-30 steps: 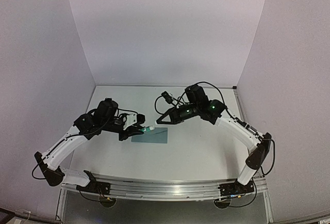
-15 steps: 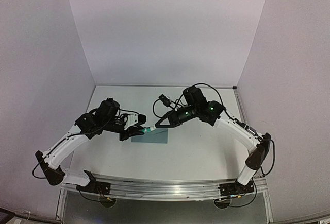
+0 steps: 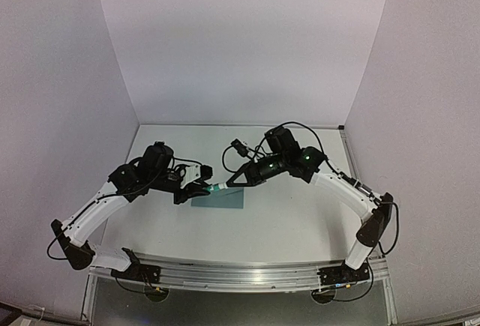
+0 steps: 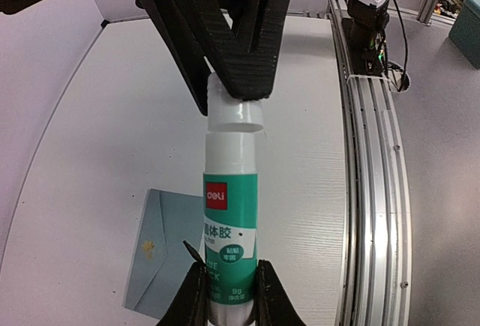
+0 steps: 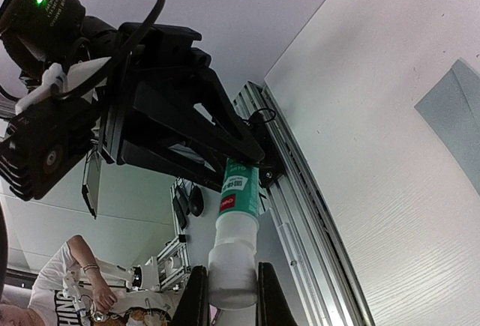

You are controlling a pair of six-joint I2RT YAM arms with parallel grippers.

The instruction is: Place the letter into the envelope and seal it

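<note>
Two white-and-black robot arms meet over the middle of a white counter [image 3: 292, 225], enclosed by pale lilac walls. Between them they hold a white-and-green glue stick [image 4: 231, 217] roughly level in the air, one arm at each end.

The left claw [image 4: 229, 297] is closed on the green-labelled body of the glue stick, with a black finger pressed against each side near its base. The right claw [image 5: 231, 296] is closed on the white cap [image 4: 234, 112] at the other end, which it grips from both sides. A thin seam shows where the cap meets the tube. Whether the cap is loosened I cannot tell.

A flat teal paper envelope [image 3: 225, 200] lies on the counter just below and in front of the two claws, near the centre, with nothing touching it. Seen from above, the glue stick hangs over its far edge. From the left wrist, the lines of the triangular flap show on the envelope's face, along with a small yellowish mark.

A metal rail [image 4: 371, 191] runs along the near edge of the counter. From the right wrist, a person [image 5: 56, 285] in a white shirt is partly visible beyond that rail.
</note>
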